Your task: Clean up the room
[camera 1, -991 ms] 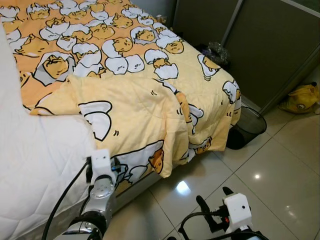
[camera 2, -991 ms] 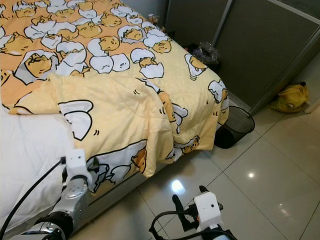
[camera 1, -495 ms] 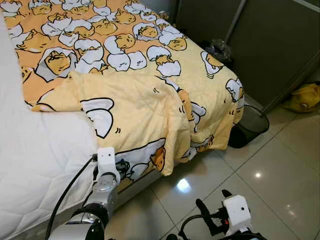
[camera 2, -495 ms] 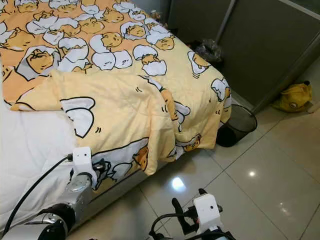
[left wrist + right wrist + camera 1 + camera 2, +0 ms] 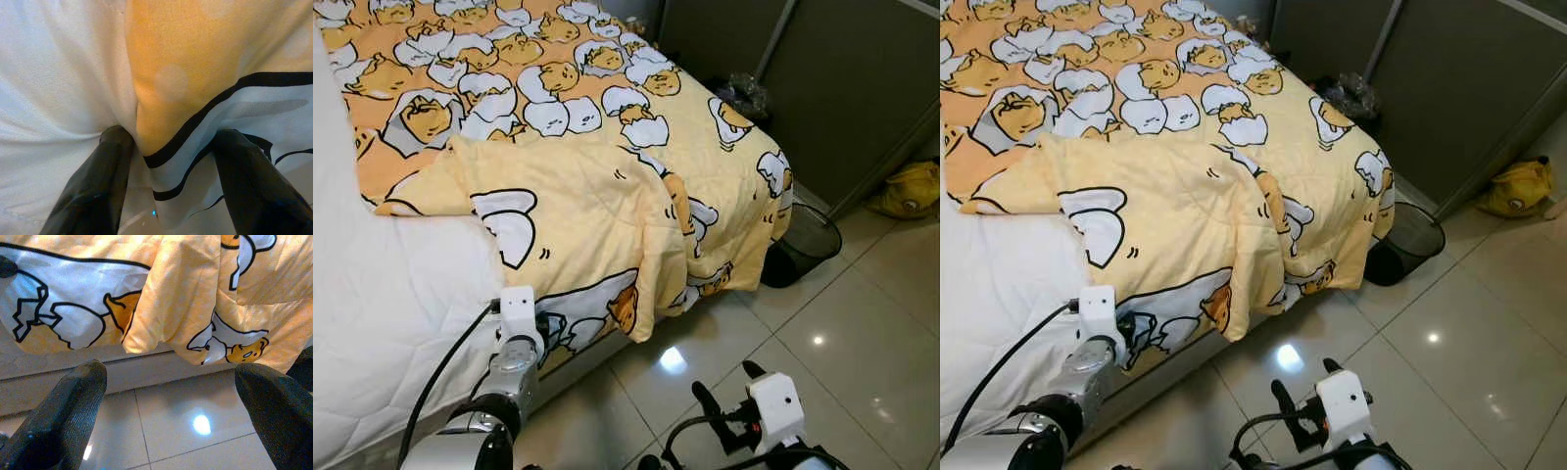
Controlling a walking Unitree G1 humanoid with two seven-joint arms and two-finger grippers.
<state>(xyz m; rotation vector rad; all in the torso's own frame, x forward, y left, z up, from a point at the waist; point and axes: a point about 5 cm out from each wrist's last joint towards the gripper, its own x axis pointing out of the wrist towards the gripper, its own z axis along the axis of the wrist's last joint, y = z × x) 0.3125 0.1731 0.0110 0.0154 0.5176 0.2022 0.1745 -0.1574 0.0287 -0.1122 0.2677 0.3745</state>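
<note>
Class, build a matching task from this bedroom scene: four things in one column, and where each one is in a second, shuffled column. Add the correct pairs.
Things:
1. blanket
2. bin
3. yellow bag
4. left gripper

Places:
A. on the floor by the dark wardrobe
B. at the blanket's edge, against the white mattress
C. draped over the bed's side
D. on the floor at the bed's corner

Pairs: 1-C, 2-D, 3-A, 4-B

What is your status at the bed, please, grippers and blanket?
Left gripper open against the hanging blanket edge at the mattress side. Right gripper open, high over floor tiles. Mesh bin at bed corner.
</note>
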